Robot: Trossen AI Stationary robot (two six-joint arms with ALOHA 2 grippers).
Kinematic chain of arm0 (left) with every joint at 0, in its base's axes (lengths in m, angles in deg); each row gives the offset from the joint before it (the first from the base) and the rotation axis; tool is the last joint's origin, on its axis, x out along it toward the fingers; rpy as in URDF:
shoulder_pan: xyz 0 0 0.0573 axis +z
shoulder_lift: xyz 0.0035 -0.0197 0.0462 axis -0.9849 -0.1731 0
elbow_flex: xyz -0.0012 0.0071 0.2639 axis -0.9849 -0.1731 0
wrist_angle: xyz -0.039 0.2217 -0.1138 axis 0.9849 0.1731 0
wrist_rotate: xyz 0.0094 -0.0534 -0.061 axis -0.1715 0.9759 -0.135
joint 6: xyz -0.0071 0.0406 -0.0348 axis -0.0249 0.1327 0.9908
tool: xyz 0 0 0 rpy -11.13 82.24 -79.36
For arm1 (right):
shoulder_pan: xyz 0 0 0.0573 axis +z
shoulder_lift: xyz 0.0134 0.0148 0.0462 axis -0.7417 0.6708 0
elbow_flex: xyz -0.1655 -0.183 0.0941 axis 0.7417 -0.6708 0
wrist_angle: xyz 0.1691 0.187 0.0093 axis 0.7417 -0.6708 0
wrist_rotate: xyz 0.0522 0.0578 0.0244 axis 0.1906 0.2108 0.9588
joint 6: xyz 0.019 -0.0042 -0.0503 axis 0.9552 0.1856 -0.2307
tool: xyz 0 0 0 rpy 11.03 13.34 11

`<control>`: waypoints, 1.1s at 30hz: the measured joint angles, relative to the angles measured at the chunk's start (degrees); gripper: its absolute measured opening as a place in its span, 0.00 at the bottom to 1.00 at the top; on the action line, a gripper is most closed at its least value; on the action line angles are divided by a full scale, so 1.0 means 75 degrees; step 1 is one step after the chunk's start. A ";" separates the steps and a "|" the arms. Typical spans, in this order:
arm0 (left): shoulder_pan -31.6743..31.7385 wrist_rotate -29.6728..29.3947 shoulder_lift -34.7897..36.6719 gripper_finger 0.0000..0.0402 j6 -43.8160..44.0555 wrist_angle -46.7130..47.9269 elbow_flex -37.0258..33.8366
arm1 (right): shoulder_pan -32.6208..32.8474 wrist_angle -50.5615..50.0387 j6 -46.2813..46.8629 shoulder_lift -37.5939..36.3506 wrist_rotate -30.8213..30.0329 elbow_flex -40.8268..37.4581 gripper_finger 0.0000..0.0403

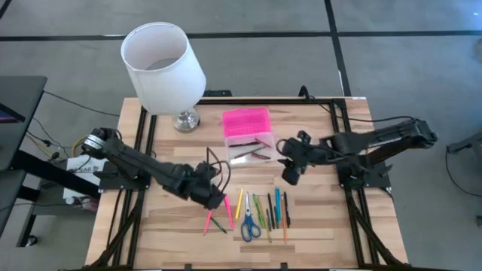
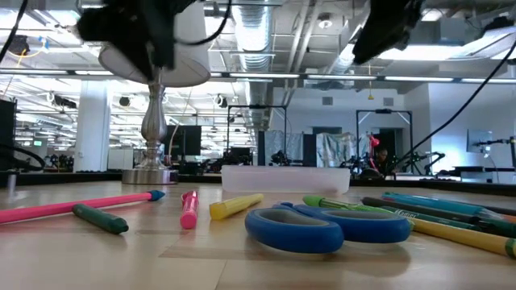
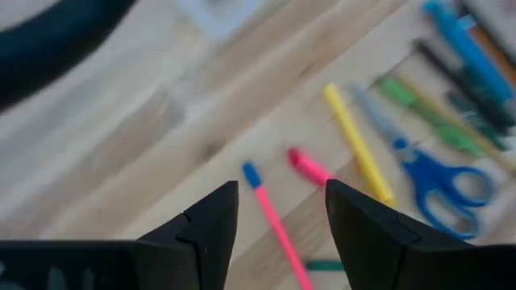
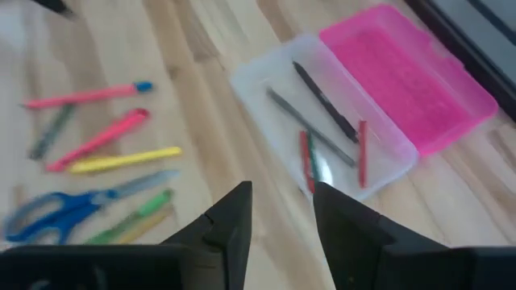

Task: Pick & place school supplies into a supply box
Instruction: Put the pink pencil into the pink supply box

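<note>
The supply box [image 1: 252,148] lies open at the table's middle, its pink lid [image 4: 411,76] folded back on the far side. Its clear base [image 4: 322,121] holds a dark pen, a grey pencil and red pens. Nearer the front edge, loose school supplies lie flat in a row: a pink pen with a blue tip [image 3: 270,213], a pink marker [image 3: 310,167], a yellow marker [image 3: 359,145], blue-handled scissors [image 1: 250,224] and green, blue and orange pens [image 1: 275,208]. My left gripper [image 3: 282,213] hangs open above the pink pen. My right gripper [image 4: 282,209] hangs open above the table beside the box's right end.
A white lampshade [image 1: 162,68] on a metal foot [image 1: 186,120] stands at the far left of the table, just left of the box. Bare wood lies at the table's near left and right of the pen row. Black rails [image 1: 346,143] run along the sides.
</note>
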 joint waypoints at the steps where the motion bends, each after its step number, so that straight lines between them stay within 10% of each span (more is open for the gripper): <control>1: -0.0064 0.0078 0.0000 0.45 0.0265 -0.0096 -0.0177 | 0.0187 0.0026 0.0137 -0.0103 -0.0132 0.0000 0.31; 33: -0.0173 0.0493 -0.0139 0.50 0.0220 -0.4018 -0.2880 | 0.3037 -0.1142 0.2289 -0.1067 -0.2121 0.0003 0.31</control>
